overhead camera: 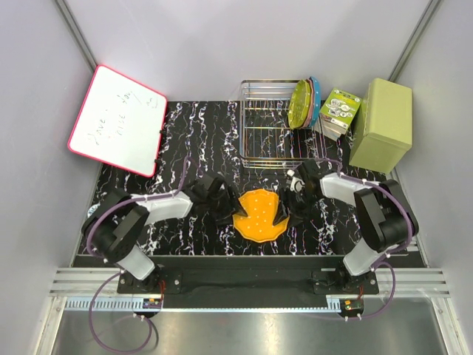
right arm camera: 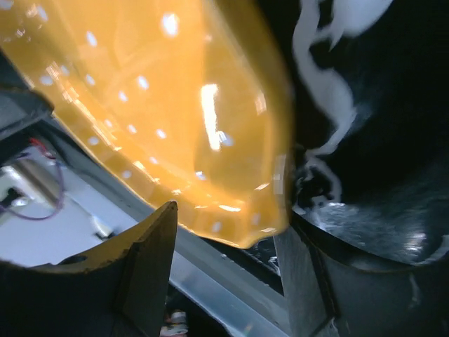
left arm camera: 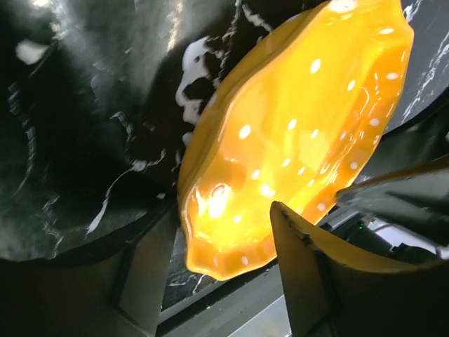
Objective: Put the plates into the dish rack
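Observation:
An orange plate [overhead camera: 259, 214] with white dots is tilted up off the black marbled table [overhead camera: 192, 133], between both grippers near the front edge. My right gripper [overhead camera: 290, 211] is open around its right rim [right arm camera: 231, 175], fingers either side of the scalloped edge. My left gripper [overhead camera: 228, 213] straddles the left rim [left arm camera: 231, 232] with its jaws still apart, one fingertip [left arm camera: 287, 225] over the plate's face. The dish rack [overhead camera: 266, 126], a silver wire basket, stands at the back middle. A lime green plate [overhead camera: 299, 103] and a blue plate [overhead camera: 315, 100] stand on edge at its right end.
A pink-framed whiteboard [overhead camera: 118, 118] leans at the back left. An olive-green box [overhead camera: 380, 122] and a small patterned carton [overhead camera: 338, 111] stand right of the rack. The metal front rail [overhead camera: 244, 285] runs just below the plate. Grey walls close in both sides.

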